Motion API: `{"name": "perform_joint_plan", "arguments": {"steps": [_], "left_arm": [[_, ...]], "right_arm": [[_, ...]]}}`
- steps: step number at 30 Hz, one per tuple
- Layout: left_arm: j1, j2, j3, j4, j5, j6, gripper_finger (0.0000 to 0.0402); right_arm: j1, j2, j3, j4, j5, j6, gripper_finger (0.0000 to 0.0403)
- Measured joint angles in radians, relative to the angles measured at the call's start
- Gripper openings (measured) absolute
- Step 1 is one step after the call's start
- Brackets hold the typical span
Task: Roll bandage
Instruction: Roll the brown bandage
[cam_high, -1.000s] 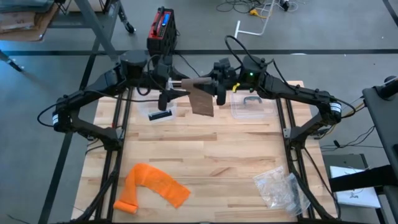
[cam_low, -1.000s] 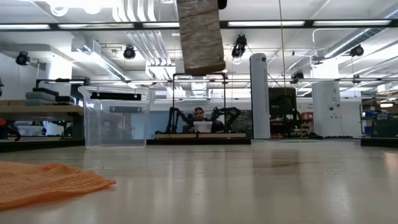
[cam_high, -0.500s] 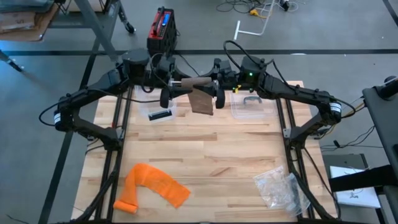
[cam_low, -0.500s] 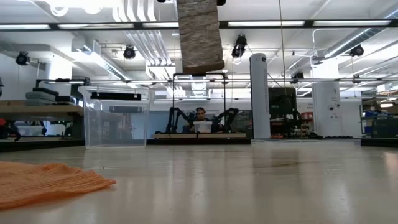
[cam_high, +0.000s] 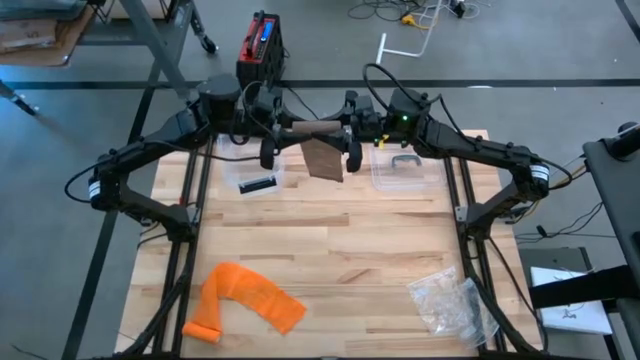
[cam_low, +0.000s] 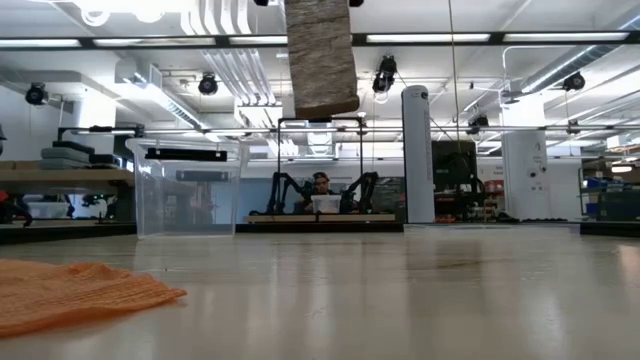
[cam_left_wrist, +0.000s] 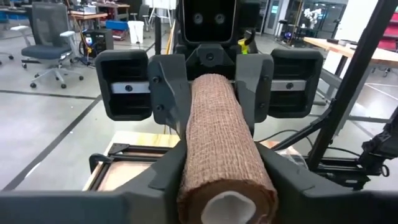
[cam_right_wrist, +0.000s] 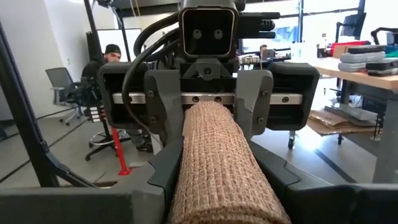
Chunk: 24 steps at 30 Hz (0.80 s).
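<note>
Roll (cam_high: 312, 129): hanging in the air over the desk's far edge, between both grippers.
Left gripper (cam_high: 270, 137): closing back onto the roll's end after regripping.
Right gripper (cam_high: 352, 131): clamping the other end.
Tail (cam_low: 320, 58): dangling shorter than before; rolling is advancing.

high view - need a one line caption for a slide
Left gripper and right gripper hold a brown bandage roll between them above the table, loose tail hanging.

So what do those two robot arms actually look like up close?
Both arms are dark, slim, jointed tubes with black cables looping along them. The left tool and the right tool are each a wide black block with a silver rail, two grey fingers and a small twin-lens camera. A green light glows on the right arm.
</note>
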<state>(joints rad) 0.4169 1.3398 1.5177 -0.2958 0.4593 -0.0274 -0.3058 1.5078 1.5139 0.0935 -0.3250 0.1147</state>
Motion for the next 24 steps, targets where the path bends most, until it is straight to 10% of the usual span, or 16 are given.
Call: {"name": "perform_joint_plan", "arguments": {"steps": [24], "left_arm": [[0.003,-0.007,0.0,-0.009,-0.003,0.406,0.0089]], "right_arm": [[0.0,0.002,0.0,0.014,-0.019,0.679,0.0238]]}}
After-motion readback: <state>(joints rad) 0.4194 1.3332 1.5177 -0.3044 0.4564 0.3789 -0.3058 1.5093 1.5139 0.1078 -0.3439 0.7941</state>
